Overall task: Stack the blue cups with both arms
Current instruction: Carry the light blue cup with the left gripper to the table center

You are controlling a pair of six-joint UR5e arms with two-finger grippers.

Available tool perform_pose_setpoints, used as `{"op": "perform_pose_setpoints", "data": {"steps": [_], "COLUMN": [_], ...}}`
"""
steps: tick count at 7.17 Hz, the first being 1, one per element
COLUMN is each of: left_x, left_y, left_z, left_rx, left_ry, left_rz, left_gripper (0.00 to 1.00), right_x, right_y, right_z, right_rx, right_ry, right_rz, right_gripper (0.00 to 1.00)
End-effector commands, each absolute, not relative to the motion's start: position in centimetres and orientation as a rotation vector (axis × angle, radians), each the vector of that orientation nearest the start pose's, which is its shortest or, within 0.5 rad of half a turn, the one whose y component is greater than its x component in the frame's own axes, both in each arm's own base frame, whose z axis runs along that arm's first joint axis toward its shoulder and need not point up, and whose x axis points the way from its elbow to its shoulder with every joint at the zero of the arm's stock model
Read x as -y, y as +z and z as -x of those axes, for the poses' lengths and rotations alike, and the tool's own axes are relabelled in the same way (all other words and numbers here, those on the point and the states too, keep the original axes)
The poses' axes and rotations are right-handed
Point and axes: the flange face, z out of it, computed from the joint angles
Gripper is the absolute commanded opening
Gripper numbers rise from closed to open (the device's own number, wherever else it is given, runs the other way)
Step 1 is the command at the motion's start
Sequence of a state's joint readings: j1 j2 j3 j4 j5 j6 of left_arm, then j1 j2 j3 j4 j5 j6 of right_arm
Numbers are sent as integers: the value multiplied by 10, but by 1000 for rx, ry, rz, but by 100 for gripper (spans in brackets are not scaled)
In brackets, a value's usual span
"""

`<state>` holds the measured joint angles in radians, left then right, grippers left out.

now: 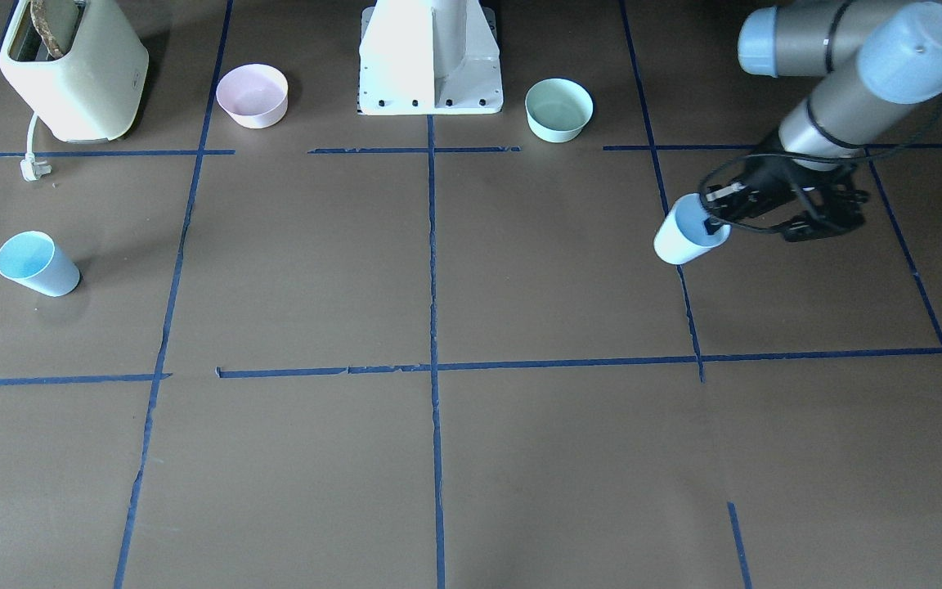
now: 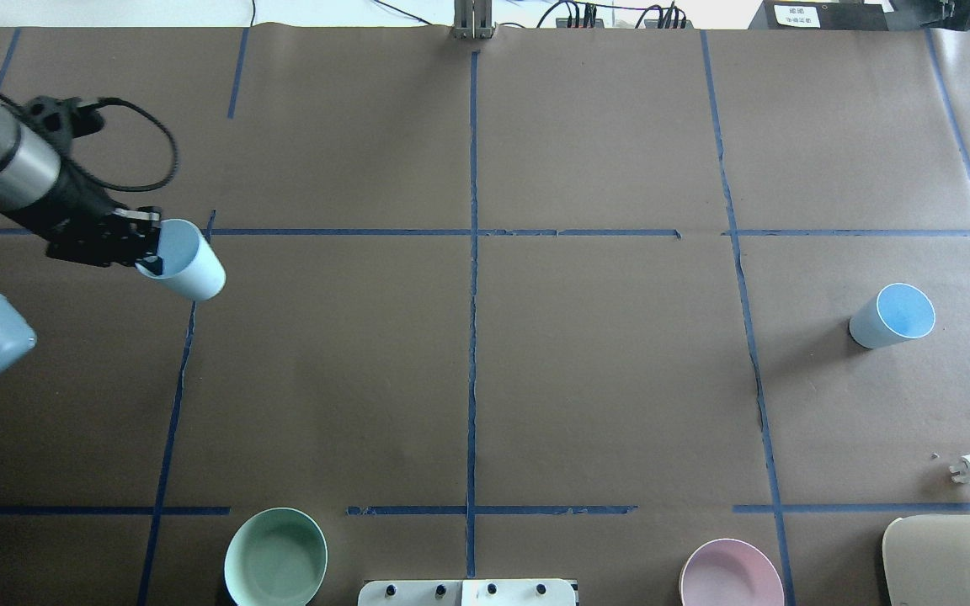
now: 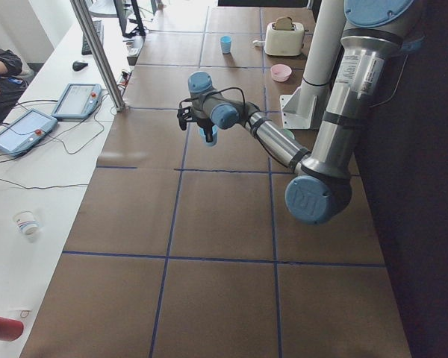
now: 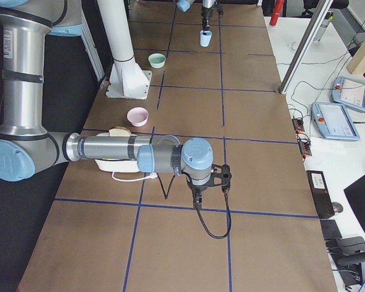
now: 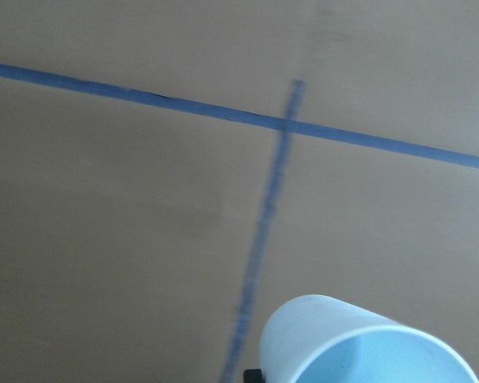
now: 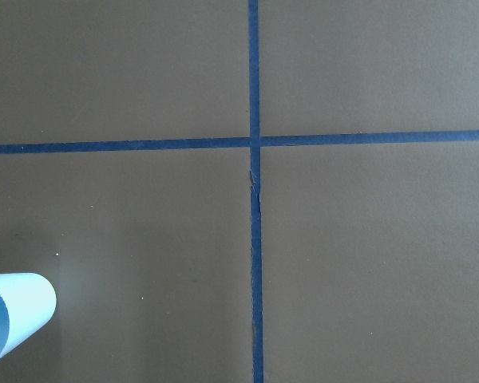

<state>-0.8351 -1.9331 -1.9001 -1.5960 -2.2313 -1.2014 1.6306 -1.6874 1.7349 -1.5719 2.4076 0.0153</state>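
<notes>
My left gripper (image 2: 146, 252) is shut on the rim of one blue cup (image 2: 184, 261), which is held upright at the table's left side. The same gripper (image 1: 720, 219) and cup (image 1: 686, 235) show in the front view, and the cup fills the bottom of the left wrist view (image 5: 359, 343). The other blue cup (image 2: 892, 315) stands alone on the table at the right; it also shows in the front view (image 1: 36, 263) and at the right wrist view's lower left edge (image 6: 14, 317). My right gripper (image 4: 210, 182) shows only in the exterior right view, open and empty.
A mint-green bowl (image 2: 275, 557) and a pink bowl (image 2: 731, 575) sit near the white pedestal base (image 1: 430, 61). A cream toaster (image 1: 74, 69) with its plug (image 1: 32, 168) stands at the robot's right. Blue tape lines cross the brown table cover.
</notes>
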Motion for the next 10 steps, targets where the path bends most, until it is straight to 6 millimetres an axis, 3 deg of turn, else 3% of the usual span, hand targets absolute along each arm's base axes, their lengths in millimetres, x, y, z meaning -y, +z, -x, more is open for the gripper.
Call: {"op": "perform_pose_setpoints", "data": {"steps": [1,2,3,4,5,8,10], "left_x": [448,443,457,458,462,453,450], "left_y": [206,186,176,178,164,177,177], "left_z": [-465,-508,-538,-558,-567,-584,-588], "left_rx": [-911,-904,-892,-918,-937,-910,-909], "left_ry": [-258,-261,-273,-277,-285,-271,-267], "left_rz": [139,135,107,107,106,118,118], "left_gripper": [0,0,0,0,0,0,11], "right_x": [441,440,440,441,442,439,437], "right_y": [628,629,628,624,614,615,619], "right_z": [-86,-85,-85,-85,-85,-84,-84], "right_rx": [839,841,846,844,842,857,853], "right_ry": [52,53,53,49,40,40,40], "right_rz": [-61,-59,-60,-69,-88,-83,-78], "right_gripper": [99,99,99,99,99,99,99]}}
